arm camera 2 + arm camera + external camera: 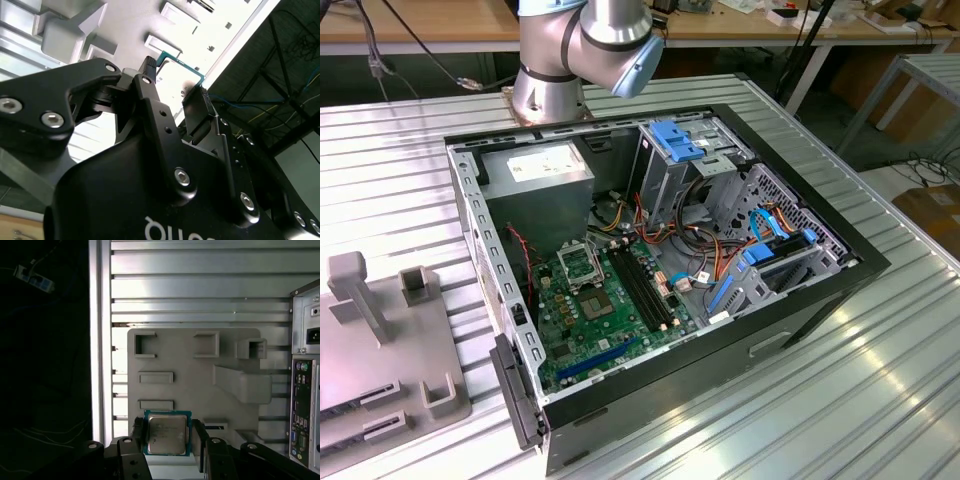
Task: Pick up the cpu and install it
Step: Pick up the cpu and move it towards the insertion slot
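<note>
Black fingers of the gripper are pinching the cpu by two opposite edges, one finger pressing on each side, and the chip's metal lid is facing the camera in the first wrist view. In the second wrist view the gripper is showing from behind its linkage, and the cpu is appearing as a thin green edge spanning between the fingertips.

The chip is hanging above one end of a grey fixture plate, which is carrying several raised holders and shallow slots. The plate is lying on a ribbed metal table, and just beside it the rear panel of a computer case is standing.

In the exterior view the fixture plate is sitting at the exterior view's left on the table, near the open computer case, which is lying on its side. A green motherboard is lying on the case floor, with a metal-framed socket sitting on it. The arm is rising behind the case.
</note>
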